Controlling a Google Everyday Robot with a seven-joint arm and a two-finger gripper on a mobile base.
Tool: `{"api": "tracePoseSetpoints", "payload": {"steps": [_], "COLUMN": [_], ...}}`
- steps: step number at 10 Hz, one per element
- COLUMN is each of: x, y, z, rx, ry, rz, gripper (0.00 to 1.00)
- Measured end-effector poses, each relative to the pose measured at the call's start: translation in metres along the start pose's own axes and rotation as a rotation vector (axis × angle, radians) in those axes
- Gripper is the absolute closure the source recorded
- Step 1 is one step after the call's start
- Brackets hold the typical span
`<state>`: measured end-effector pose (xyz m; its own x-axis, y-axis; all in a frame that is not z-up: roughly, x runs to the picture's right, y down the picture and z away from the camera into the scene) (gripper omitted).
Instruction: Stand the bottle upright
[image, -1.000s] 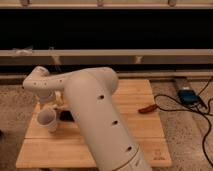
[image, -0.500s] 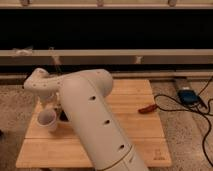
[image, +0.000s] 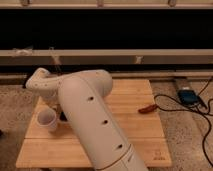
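Observation:
My white arm (image: 92, 115) rises from the bottom edge, bends at the elbow and reaches left over the wooden table (image: 130, 100). The wrist (image: 40, 84) points down at the table's left side. The gripper (image: 62, 116) is mostly hidden behind the forearm; a black object lies on the table just right of the white paper cup (image: 47, 119), which stands upright. The bottle is not visible; it is hidden behind the arm or the gripper.
A small red-orange object (image: 147, 108) lies on the table's right side. A blue device (image: 187, 96) with black cables sits on the speckled floor to the right. A pale rail (image: 150, 56) and a dark wall run behind the table.
The arm has shifted a little to the left and its elbow has come slightly lower. The cup and the red-orange object have not moved.

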<state>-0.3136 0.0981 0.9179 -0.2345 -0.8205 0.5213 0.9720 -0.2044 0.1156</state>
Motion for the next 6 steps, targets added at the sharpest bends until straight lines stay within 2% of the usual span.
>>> {"api": "tracePoseSetpoints", "payload": {"steps": [2, 6], "x": [-0.003, -0.001], "y": [0.01, 0.023], "z": [-0.009, -0.046], "rx": [0.006, 0.035], "ry": [-0.01, -0.003], "rz": [0.017, 0.004], "gripper": [0.99, 1.0]}}
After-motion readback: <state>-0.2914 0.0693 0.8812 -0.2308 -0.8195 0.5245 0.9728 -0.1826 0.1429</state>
